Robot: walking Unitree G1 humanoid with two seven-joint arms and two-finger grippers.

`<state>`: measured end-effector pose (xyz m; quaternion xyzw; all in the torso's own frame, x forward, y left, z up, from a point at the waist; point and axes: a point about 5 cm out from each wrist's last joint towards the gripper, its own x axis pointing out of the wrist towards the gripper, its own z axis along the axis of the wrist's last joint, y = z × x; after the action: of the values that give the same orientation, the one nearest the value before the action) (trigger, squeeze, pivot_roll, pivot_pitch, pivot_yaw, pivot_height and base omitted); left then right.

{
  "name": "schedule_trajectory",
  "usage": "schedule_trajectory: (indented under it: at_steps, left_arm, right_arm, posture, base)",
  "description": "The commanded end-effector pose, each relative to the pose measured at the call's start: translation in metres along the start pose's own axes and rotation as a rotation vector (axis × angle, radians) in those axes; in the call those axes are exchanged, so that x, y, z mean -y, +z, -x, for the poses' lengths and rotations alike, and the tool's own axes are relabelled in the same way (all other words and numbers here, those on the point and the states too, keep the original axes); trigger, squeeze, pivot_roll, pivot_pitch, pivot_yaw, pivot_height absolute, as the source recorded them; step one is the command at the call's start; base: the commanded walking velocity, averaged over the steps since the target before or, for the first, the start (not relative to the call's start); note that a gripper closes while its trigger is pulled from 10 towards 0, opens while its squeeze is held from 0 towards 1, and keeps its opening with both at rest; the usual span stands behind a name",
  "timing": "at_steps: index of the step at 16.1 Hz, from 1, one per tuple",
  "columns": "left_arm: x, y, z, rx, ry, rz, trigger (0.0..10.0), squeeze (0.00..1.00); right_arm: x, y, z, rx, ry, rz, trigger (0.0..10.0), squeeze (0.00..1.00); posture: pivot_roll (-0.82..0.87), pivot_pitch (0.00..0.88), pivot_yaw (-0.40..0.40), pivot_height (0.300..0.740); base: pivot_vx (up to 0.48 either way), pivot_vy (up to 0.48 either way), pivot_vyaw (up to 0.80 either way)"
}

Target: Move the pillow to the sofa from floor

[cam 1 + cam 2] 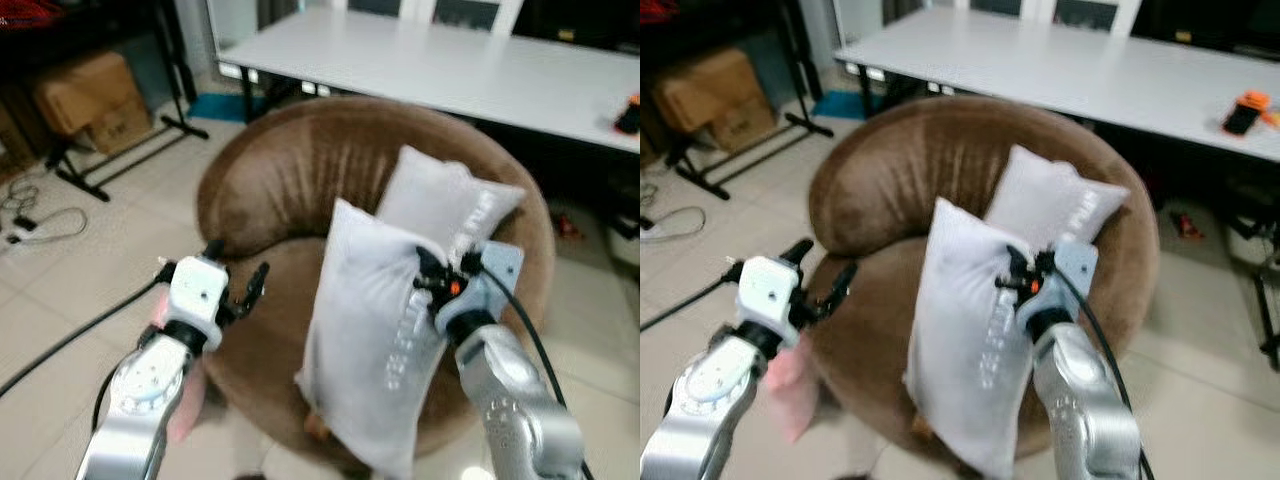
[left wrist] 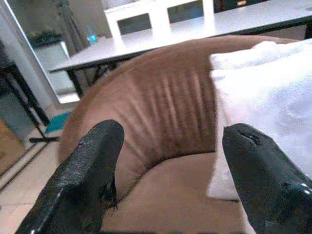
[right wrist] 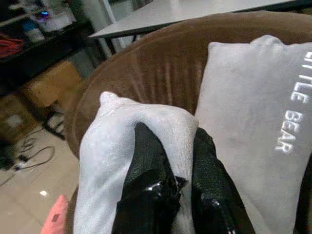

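A round brown sofa chair (image 1: 300, 170) stands before me. A white pillow (image 1: 375, 330) hangs upright over its seat front, pinched at its upper edge by my right gripper (image 1: 432, 272), which is shut on the fabric (image 3: 146, 122). A second white pillow (image 1: 445, 200) with "LITTLE BEAR" lettering (image 3: 292, 117) leans against the backrest. My left gripper (image 1: 240, 285) hovers open over the seat's left side, its fingers (image 2: 92, 165) spread with nothing between them. A pink pillow (image 1: 790, 390) lies on the floor by the chair's left foot.
A long white table (image 1: 450, 65) stands behind the chair, with an orange-and-black object (image 1: 1245, 110) on it. Cardboard boxes (image 1: 90, 95) and a black stand (image 1: 110, 150) sit at the left. Cables (image 1: 40, 225) trail over the tiled floor.
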<state>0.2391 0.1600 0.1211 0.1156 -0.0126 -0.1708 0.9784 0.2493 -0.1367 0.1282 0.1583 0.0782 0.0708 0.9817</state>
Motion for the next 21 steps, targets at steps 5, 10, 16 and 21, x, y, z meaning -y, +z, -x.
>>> schedule_trajectory:
  at_steps: [5, 10, 16, 21]
  left_arm:
    - [-0.002, 0.002, 0.007, -0.010, -0.118, -0.082, 10.0, 0.00]
    - [0.010, -0.005, 0.024, -0.103, -0.401, -0.080, 10.0, 0.00]
    - [0.011, -0.007, 0.028, -0.129, -0.451, -0.086, 10.0, 0.00]
    - [0.011, -0.009, 0.028, -0.146, -0.465, -0.074, 10.0, 0.00]
  right_arm:
    - [-0.026, 0.023, -0.009, 0.034, 0.244, 0.033, 10.0, 0.00]
    - [-0.060, 0.045, -0.036, 0.068, 0.375, -0.039, 10.0, 0.00]
    - [-0.033, 0.042, -0.085, -0.024, 0.121, -0.106, 10.0, 0.00]
    - [-0.024, -0.022, -0.121, -0.288, 0.023, -0.026, 10.0, 0.77]
  posture:
    - [0.01, 0.000, -0.033, 0.740]
    - [0.02, 0.000, -0.033, 0.740]
    - [0.03, 0.000, -0.040, 0.740]
    - [0.04, 0.000, -0.043, 0.740]
  base:
    - [0.000, 0.000, 0.00]
    - [0.000, 0.000, 0.00]
    - [0.000, 0.000, 0.00]
    - [0.000, 0.000, 0.00]
